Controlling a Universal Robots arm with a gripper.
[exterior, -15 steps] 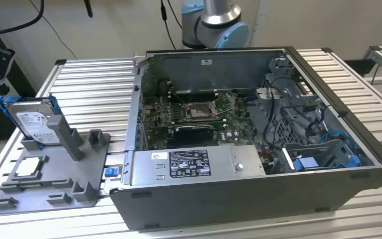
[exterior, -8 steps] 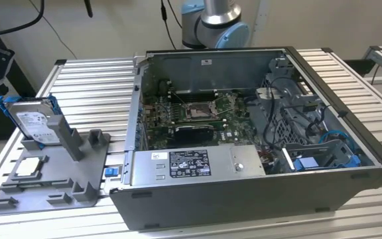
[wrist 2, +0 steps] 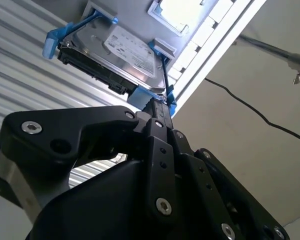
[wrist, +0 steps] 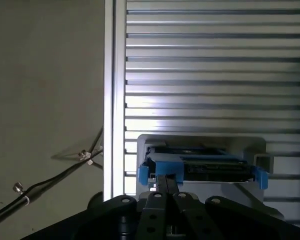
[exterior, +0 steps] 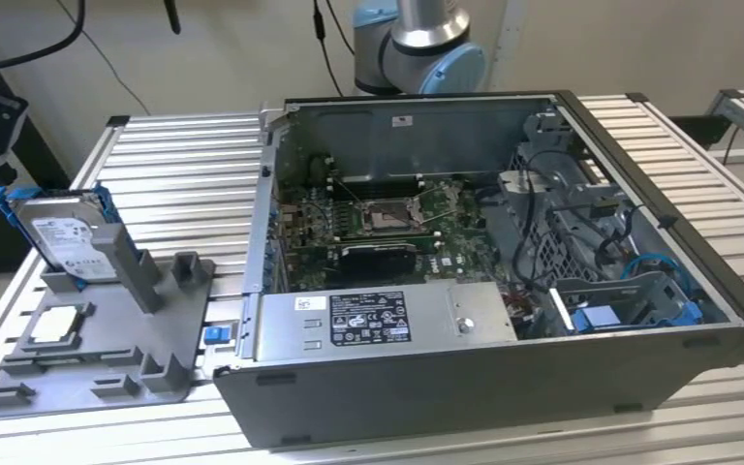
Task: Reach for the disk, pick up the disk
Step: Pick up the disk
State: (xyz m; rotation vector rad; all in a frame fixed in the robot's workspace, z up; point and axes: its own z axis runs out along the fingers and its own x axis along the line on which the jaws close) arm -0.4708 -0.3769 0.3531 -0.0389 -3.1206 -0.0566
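1. Over at the exterior view's left, the disk (exterior: 65, 237) stands on edge in a grey holder (exterior: 113, 349) on the slatted table (exterior: 178, 155).
2. In both wrist views the gripper (wrist: 165, 180) looks clenched, tips right at the disk's blue frame. Can't tell if it's actually pinching it.
3. The open PC case (exterior: 476, 387) sits just to the right.
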